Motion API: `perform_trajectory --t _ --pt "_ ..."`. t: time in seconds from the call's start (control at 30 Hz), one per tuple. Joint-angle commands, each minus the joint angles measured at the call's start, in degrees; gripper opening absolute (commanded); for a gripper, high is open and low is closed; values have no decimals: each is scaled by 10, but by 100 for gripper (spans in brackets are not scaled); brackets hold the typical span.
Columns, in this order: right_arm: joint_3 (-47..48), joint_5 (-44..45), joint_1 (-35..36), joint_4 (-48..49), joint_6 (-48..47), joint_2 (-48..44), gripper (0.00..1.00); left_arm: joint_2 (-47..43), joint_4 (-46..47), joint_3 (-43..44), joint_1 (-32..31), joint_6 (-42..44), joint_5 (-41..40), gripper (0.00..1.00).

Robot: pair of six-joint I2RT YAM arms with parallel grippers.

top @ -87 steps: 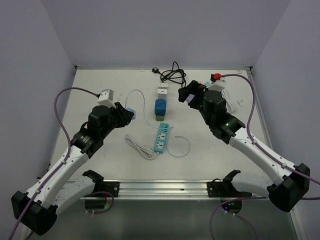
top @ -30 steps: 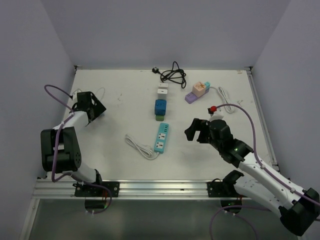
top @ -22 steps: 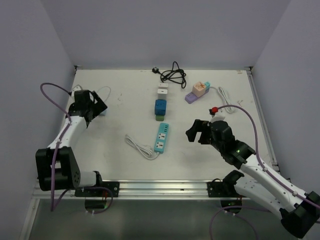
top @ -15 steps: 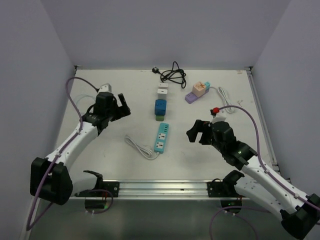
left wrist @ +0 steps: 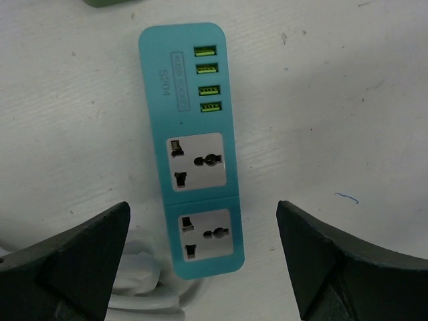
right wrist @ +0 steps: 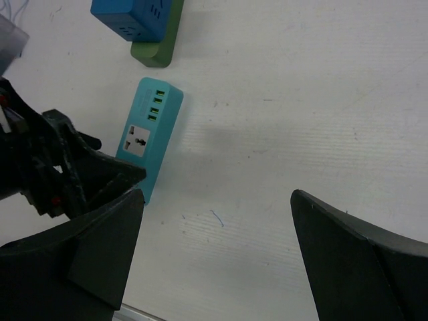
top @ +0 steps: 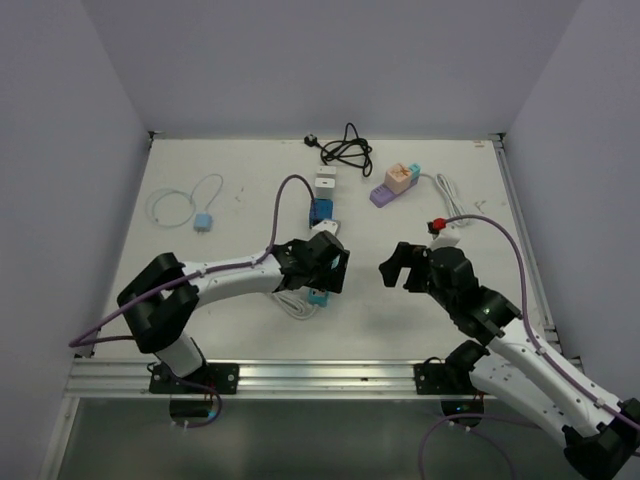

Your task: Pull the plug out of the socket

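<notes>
The teal power strip (left wrist: pixel 194 147) lies flat on the table, its two sockets and its USB ports all empty. My left gripper (left wrist: pixel 202 207) hangs open right above it, one finger on each side of the strip's near end. From above, the left gripper (top: pixel 325 265) covers most of the strip (top: pixel 318 297). The light-blue plug (top: pixel 203 222) with its looped white cable lies loose at the table's left side, far from the strip. To the right of the strip my right gripper (top: pixel 398 268) is open over bare table, and the right wrist view shows the strip (right wrist: pixel 150 134) ahead of the gripper (right wrist: pixel 217 194).
The strip's white cord (top: pixel 285 300) coils to its left. Behind it stand a blue cube adaptor on a green strip (top: pixel 320 215) and a white adaptor (top: pixel 325 184). A black cable (top: pixel 345 150) and a purple strip with a pink cube (top: pixel 395 183) lie at the back.
My left arm has swung from the table's far left to the centre, above the teal strip, leaving the light-blue plug and cable lying on the left. The right arm has moved down and towards the front.
</notes>
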Motion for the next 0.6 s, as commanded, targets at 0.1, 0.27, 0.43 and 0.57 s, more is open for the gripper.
perform_trajectory --t 0.1,0.27,0.43,0.57 --pt "10 31 -1 -25 -4 -25 95 76 -15 55 -31 -10 -41 86" --pt "11 31 0 -29 -4 -21 95 81 -52 41 -30 -39 -84 52" --pt "8 25 -1 -21 -4 -13 95 37 -56 -14 -4 -52 -89 15" --pt "6 17 -1 -16 -4 -4 95 -2 -56 -54 37 -48 -87 6"
